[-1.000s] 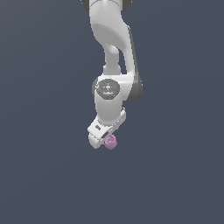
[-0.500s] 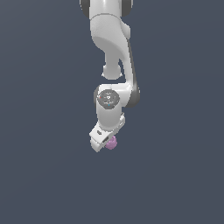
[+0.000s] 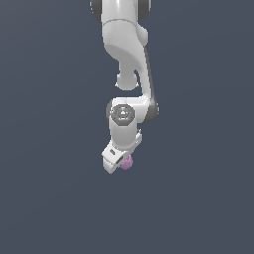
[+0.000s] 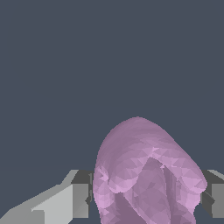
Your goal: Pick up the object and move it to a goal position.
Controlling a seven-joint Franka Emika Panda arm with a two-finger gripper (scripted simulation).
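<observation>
Nearest, wrist view: the object (image 4: 146, 173), a lumpy pink-purple blob, fills the lower middle of the frame, seated between the two fingers (image 4: 65, 203).
Finger contact: a dark pad shows flush against each flank of the blob; no gap can be made out on either side.
Gripper state: the gripper (image 3: 119, 163) is clamped on the object, fingers closed as far as the blob allows.
Object axis: the blob's longer dimension appears to run outward along the fingers, its rounded end projecting past the tips; the squeeze falls across the shorter dimension.
Governing relation: the object lies directly ahead of the palm, centred in the jaws, so it should travel wherever the wrist travels.
Farther, exterior view: the object (image 3: 127, 162) peeps out at the tilted gripper's tip, on the exterior view's right of the fingers.
Arm: the arm (image 3: 126, 59) hangs from the top of the frame, wrist bent downward.
Surroundings: a uniform dark grey field; no goal marker and no support surface can be distinguished.
Judgement: the object is not yet lifted; lifting and carrying to the goal remain.
</observation>
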